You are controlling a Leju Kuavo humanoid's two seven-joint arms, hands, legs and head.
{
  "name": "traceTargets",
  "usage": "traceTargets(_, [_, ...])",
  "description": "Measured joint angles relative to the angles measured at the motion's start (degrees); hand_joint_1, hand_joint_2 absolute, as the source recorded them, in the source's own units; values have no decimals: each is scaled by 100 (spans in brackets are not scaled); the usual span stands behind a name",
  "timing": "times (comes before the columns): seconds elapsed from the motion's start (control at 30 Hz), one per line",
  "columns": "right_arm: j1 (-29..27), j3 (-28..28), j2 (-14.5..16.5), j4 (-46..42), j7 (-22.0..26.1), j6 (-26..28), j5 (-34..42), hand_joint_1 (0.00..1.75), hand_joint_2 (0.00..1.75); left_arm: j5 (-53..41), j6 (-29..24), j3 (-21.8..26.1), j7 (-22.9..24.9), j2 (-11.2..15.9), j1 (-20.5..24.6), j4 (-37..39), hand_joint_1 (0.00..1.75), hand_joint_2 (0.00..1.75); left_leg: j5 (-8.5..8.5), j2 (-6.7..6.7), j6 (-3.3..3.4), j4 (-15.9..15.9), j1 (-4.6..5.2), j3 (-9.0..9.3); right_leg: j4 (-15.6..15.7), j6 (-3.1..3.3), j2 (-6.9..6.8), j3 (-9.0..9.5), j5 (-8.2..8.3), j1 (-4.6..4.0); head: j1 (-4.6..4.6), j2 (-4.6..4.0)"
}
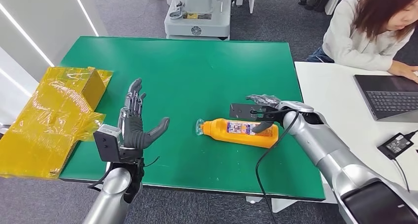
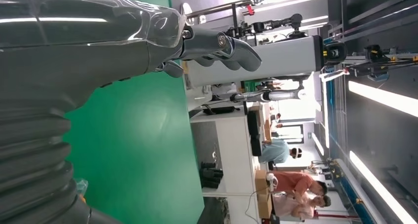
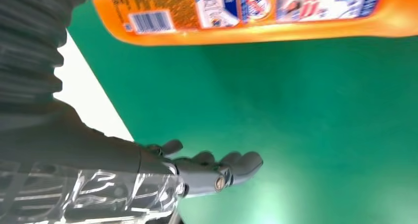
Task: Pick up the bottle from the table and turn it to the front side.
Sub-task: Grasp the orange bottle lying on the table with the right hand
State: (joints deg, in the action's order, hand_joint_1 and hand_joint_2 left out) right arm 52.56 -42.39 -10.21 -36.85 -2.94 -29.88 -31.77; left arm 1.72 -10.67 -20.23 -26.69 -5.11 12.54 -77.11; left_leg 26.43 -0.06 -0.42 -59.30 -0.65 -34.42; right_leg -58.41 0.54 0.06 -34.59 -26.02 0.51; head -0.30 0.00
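A green counter [image 1: 197, 76] carries an orange bottle [image 1: 241, 131] lying on its side, cap toward the robot's left (label facing up). The right robot hand [image 1: 266, 113] rests at the bottle's base end, thumb over the label, other fingers spread behind; whether it actually grips, I cannot tell. The left robot hand [image 1: 140, 123] hovers well apart, fingers spread, holding nothing. Crumpled yellow wrapping [image 1: 54, 115] lies at the counter's left edge.

Left hand [image 2: 148, 41] hovered over the green table [image 2: 133, 145], thumb [image 2: 226, 49] extended, nothing held. Beyond the table's far edge stood a white desk [image 2: 231, 150]; people [image 2: 296, 184] sat past it.
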Motion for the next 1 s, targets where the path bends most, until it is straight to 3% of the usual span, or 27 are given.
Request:
traceTargets(0.57, [98,-1072,-267,287,14,-433,746,0,175,294,-140,-40,-28,100,70,217,0,175,1,0,-1,0,-1,1,0,0,1,0,0,0,-1,0])
traceTargets(0.9, [-223,-1286,-292,275,205,412,1538,3,175,297,-73,-84,-6,146,77,230,0,175,1,0,-1,0,-1,2,1,0,0,0,-1,0,-1,0])
traceTargets(0.93, [-295,-1305,-300,263,193,511,1533,14,175,293,-45,-94,12,148,86,234,0,175,1,0,-1,0,-1,2,1,0,0,0,-1,0,-1,0])
traceTargets(1.0, [-429,-1349,-322,236,155,726,1479,97,175,294,-14,-131,38,149,115,260,0,175,2,1,-1,0,-2,4,1,0,0,1,-1,0,0,0])
